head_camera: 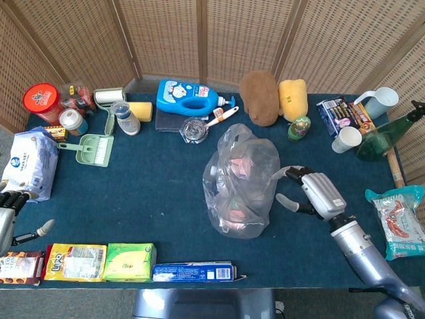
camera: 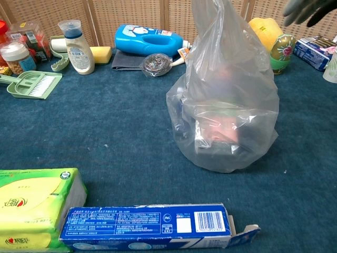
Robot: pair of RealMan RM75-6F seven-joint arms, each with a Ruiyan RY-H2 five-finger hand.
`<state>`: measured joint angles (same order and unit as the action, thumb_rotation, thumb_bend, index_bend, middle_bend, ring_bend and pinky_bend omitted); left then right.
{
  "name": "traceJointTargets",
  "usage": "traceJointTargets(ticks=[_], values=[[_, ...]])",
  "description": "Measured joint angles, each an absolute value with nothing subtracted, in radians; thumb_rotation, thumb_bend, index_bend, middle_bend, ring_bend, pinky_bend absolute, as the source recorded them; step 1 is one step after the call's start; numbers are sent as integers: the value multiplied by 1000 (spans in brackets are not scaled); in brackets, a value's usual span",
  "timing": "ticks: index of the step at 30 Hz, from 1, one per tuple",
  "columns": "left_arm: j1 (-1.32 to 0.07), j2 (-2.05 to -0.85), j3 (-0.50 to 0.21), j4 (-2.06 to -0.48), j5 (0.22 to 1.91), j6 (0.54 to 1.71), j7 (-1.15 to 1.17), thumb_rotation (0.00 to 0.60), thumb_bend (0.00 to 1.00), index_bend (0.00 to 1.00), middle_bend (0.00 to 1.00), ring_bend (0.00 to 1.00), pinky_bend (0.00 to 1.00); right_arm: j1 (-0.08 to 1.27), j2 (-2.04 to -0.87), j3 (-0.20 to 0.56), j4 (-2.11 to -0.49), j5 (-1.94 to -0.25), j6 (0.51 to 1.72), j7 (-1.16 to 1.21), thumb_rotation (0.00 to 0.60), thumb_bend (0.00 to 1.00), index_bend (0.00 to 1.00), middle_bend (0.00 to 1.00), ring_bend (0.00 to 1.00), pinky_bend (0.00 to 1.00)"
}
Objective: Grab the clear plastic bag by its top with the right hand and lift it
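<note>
Clear plastic bag (head_camera: 240, 186): thin, crinkled, translucent film, bulging at the base and gathered to a loose neck on top. It stands upright near the middle of the tabletop (head_camera: 153, 193), which is covered in dark blue-green carpet-like cloth. Boxed contents, pink and dark, are seen through the film; no print on them can be read.

Right hand (head_camera: 311, 193): grey metal with dark fingers, spread and empty, held just beside the bag's right flank and apart from its neck. In the chest view only blurred dark fingertips (camera: 308, 9) are seen at the upper right corner.

Left hand (head_camera: 12, 212): at the left edge of the tabletop, partly cut off by the frame; fingers are apart and nothing is held.

Blue detergent bottle (head_camera: 190, 97): glossy plastic, laid flat at the far edge, with a cartoon figure on the label; lettering unreadable.

Steel scourer (camera: 156, 61): round wire ball, in front of the bottle.

Green dustpan with brush (head_camera: 93, 147): pale plastic, toward the far left corner.

Blue carton (camera: 152, 225): long cardboard box at the near edge, with barcode and fine white print too small to read, one end flap open.

Green tissue pack (camera: 37, 208): soft plastic wrap at the near left corner; characters illegible.
</note>
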<state>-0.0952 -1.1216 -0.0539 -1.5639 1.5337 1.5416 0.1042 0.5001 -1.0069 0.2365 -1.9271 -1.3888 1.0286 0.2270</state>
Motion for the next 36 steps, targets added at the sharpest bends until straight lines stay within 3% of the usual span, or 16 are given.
traceJointTargets(ticks=[16,36], values=[[-94,-1142,-54,-1496,1497,1512,54,0,156,342,356,309,133,642,-1138,291,-1894,-1232,915,189,0,292,318,310,261,225],[-96,-1183,-53,-1396,1475,1483,-22,1,156,342,357,309,133,770,-1181,382,-2047,-965,784,256,0,286,318,311,261,222]])
